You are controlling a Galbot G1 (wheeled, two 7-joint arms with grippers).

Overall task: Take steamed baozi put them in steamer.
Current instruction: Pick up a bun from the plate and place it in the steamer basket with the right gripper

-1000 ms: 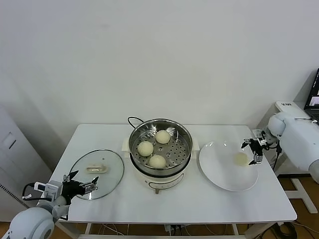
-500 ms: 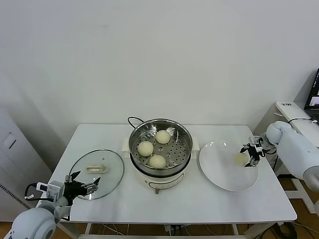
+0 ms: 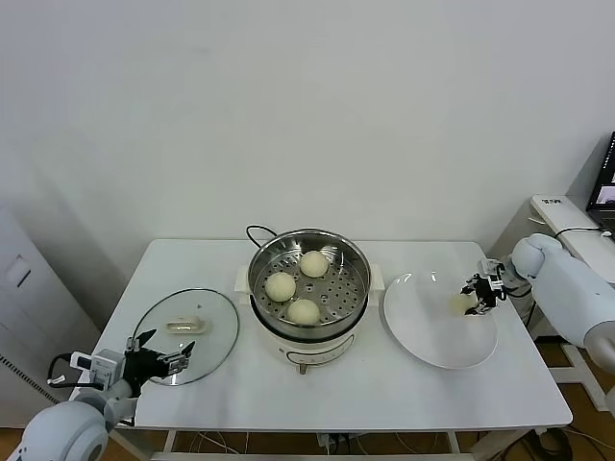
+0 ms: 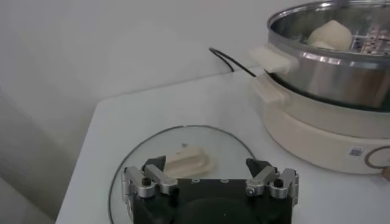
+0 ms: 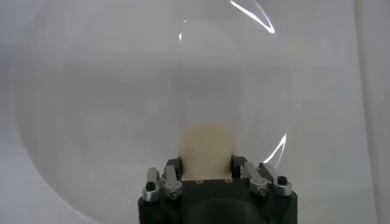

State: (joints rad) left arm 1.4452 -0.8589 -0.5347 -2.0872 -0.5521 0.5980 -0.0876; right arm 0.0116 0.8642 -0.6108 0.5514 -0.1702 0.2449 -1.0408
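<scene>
With my right gripper [image 3: 478, 293] down at the right edge of the plate [image 3: 423, 338], its fingers [image 5: 172, 173] are closed on either side of the last bun [image 5: 206, 149]. I judge they have closed on it: the right wrist view shows the bun sitting between the tips, resting on the plate, not lifted.

Three buns are already in the steamer [image 3: 309, 252]: one far [image 3: 313, 263], one left [image 3: 280, 286], one near [image 3: 304, 311]. All sit on the holed floor, spaced apart, with bare floor on the right side for the fourth.

So I read it as three of four done. Left to do: lift the last bun, carry it left over the steamer rim and set it down in the free spot.

My left gripper [image 3: 159, 360] is parked at the near left of the table [image 3: 384, 394], fingers spread, holding nothing, just near the glass lid [image 3: 187, 331], which lies flat on the table left of the steamer.
</scene>
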